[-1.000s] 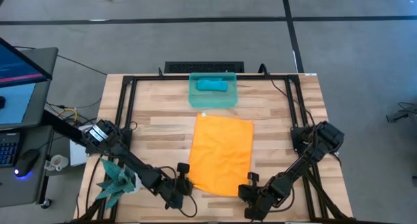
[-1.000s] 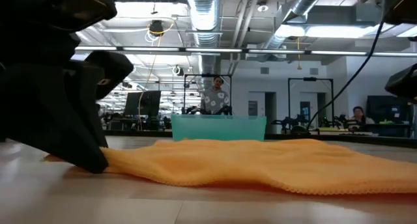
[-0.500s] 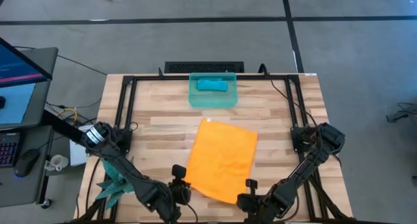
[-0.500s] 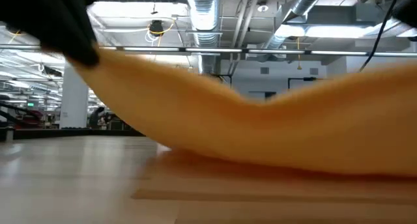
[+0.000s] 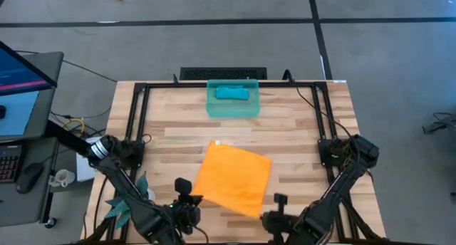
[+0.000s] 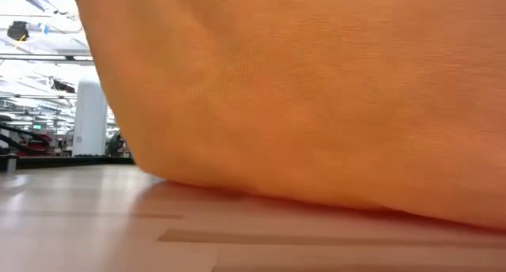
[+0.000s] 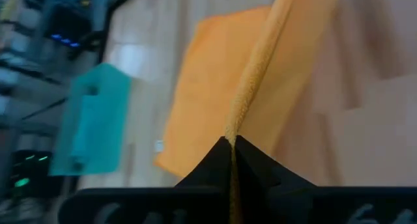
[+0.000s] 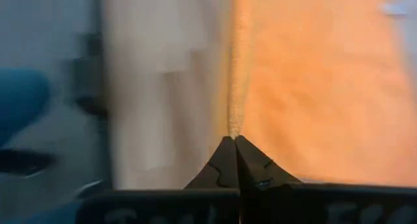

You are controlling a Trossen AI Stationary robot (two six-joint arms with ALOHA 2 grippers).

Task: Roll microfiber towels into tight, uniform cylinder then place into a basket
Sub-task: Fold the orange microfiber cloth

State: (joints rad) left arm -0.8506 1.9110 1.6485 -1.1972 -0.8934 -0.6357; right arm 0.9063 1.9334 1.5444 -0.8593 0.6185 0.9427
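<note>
The bright orange towel point(image 5: 231, 177) is held up by its near edge, and its far part lies on the table; it fills the low view point(image 6: 316, 98). My left gripper point(image 5: 189, 200) is shut on its near left corner. My right gripper point(image 5: 265, 215) is shut on its near right corner. The translucent teal basket point(image 5: 214, 108) stands at the table's far edge. It holds the teal-blue towel point(image 5: 233, 93), rolled up. The basket also shows in the left wrist view point(image 7: 91, 129). My left gripper pinches the orange towel's near edge at its left corner point(image 7: 233, 134) between its two shut fingers. The edge runs taut away from the fingertips, lifted off the table. My right gripper pinches the same near edge at its right corner point(image 8: 232, 127) between its two shut fingers. The cloth runs away from the fingertips, lifted.
A teal spiky plant figure point(image 5: 127, 201) lies at the table's near left, beside my left arm. Black frame rails point(image 5: 135, 124) run along the table's left, right and far sides. Bare wood point(image 5: 235, 127) lies between towel and basket.
Both grippers have risen, shut on the towel's near corners. The near edge has lifted clear of the table. The far edge has slid away from the basket, and the towel has turned a little.
</note>
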